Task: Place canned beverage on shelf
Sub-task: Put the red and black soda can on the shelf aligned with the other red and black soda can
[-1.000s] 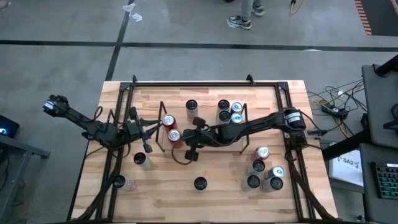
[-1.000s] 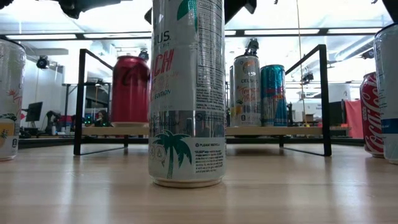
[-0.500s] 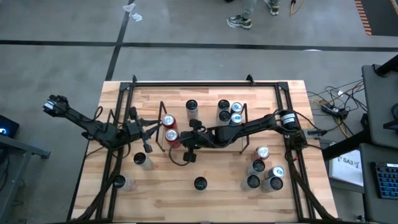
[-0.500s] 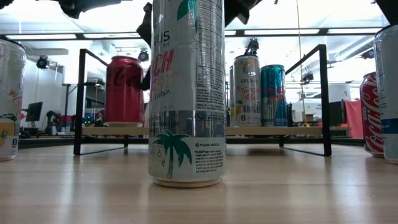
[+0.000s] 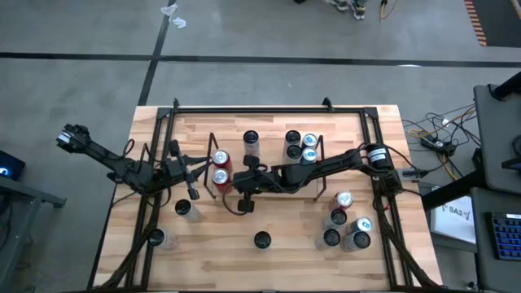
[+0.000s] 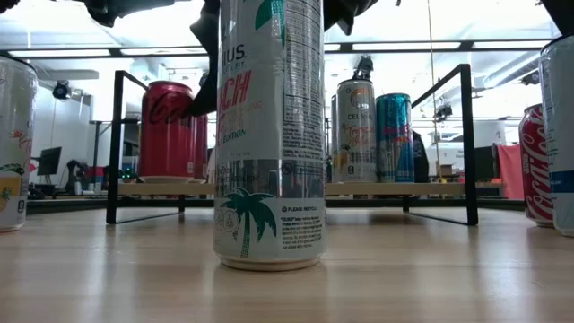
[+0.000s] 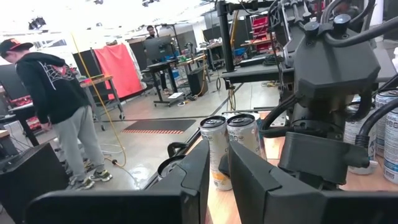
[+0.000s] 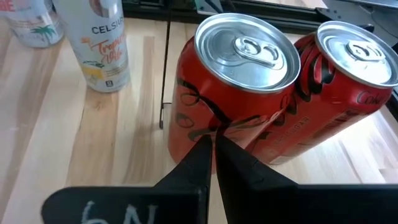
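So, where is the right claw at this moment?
In the high view, the right claw is shut, at the left end of the shelf, pressing against a red can beside a second red can.

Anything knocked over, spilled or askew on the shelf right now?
Nothing stands out. The two red cans stand upright, side by side at the shelf end, by the shut right gripper. No spill shows.

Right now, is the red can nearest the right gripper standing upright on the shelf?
Upright. The red can stands on its base on the shelf with its silver lid up; the shut right gripper rests against its side.
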`<action>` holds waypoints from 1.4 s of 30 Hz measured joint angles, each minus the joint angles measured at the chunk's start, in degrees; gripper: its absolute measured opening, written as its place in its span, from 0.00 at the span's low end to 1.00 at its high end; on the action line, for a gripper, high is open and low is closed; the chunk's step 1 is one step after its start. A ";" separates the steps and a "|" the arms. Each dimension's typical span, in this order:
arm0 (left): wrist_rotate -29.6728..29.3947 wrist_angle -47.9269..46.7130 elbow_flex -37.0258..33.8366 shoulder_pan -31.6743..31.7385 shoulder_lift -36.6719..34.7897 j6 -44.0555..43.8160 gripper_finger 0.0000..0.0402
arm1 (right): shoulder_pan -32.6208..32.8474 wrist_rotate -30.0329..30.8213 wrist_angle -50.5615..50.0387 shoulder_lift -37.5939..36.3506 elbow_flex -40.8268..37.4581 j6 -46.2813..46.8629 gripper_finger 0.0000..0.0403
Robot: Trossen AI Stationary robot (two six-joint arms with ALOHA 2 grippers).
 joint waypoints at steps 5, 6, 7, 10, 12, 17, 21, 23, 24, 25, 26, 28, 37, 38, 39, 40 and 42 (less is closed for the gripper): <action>0.02 0.02 0.00 0.00 -0.01 0.00 0.11 | -0.11 -0.04 0.33 0.00 0.00 -0.58 0.03; 0.02 0.02 0.00 0.01 -0.02 0.00 0.11 | -0.11 -0.04 0.48 0.00 0.00 -0.96 0.03; 0.02 0.02 0.00 0.00 -0.02 0.07 0.11 | -0.11 -0.05 0.67 0.00 0.00 -1.22 0.03; 0.02 0.01 0.00 0.00 -0.02 0.15 0.11 | -0.13 -0.09 1.64 0.00 0.00 -2.28 0.03; 0.04 0.02 0.00 0.00 -0.01 0.15 0.11 | -0.22 -0.15 2.09 0.00 0.00 -2.71 0.03; 0.04 0.00 0.00 0.00 -0.02 0.17 0.11 | -0.51 -0.05 1.27 0.00 0.00 -3.17 0.03; 0.05 0.03 0.00 0.01 -0.02 0.13 0.11 | -0.39 1.76 -4.34 -1.56 0.35 -3.33 0.03; 0.11 0.60 0.00 0.00 -0.02 -0.68 0.11 | -0.07 2.25 -6.39 -3.17 0.84 -4.06 0.03; 0.15 1.00 0.00 0.00 -0.02 -1.71 0.11 | 0.10 2.23 -7.18 -4.43 0.90 -4.55 0.03; 0.14 1.33 0.00 0.00 0.00 -2.86 0.11 | 0.36 2.34 -8.27 -5.52 0.92 -5.38 0.03; 0.36 1.77 0.01 -0.05 0.21 -4.69 0.11 | 0.67 2.37 -9.24 -6.78 0.94 -6.39 0.03; 2.37 1.83 0.07 -0.16 0.87 -9.18 0.11 | 1.34 2.39 -11.60 -9.09 0.96 -8.95 0.03; 6.62 11.23 1.07 -1.14 11.25 -19.29 0.10 | 5.24 2.30 -22.94 -20.06 0.76 -14.97 0.03; 6.70 11.02 1.93 -1.32 12.74 -20.15 0.10 | 5.80 2.29 -24.45 -21.20 0.45 -14.97 0.03; 6.63 10.69 3.09 -1.41 14.33 -20.97 0.10 | 6.37 2.32 -25.89 -22.35 -0.02 -14.92 0.03; 6.62 10.17 4.57 -1.40 15.84 -21.64 0.10 | 6.97 2.35 -27.04 -23.52 -0.54 -14.76 0.03; 6.69 7.32 7.73 -1.46 18.75 -22.76 0.10 | 8.09 2.34 -27.88 -26.11 -2.12 -14.03 0.03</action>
